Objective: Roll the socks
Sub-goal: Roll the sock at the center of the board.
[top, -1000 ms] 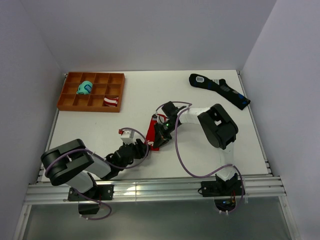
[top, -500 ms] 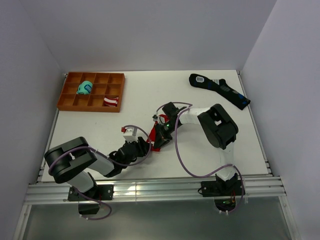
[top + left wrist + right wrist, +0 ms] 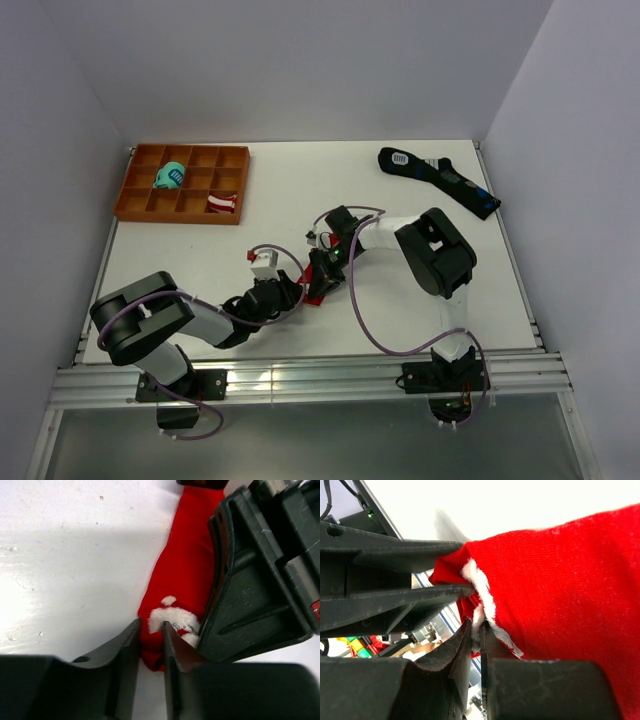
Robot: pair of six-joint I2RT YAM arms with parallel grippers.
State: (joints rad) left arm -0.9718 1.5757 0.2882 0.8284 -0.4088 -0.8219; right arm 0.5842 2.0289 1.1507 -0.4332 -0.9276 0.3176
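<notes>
Left gripper (image 3: 150, 630) and right gripper (image 3: 476, 627) both pinch the socks (image 3: 185, 565).
Nearest, the left gripper's fingers squeeze the red cloth at its white-tufted end, near the middle of the white surface (image 3: 75, 555). The right gripper, pressed almost together, nips the white-edged fabric just beside them, and the red strip stretches away beyond. Farther back, an orange tray (image 3: 135, 195) holds a teal bundle (image 3: 170, 177) and a striped bundle (image 3: 222, 204) — black socks (image 3: 440, 180) lie far right.
</notes>
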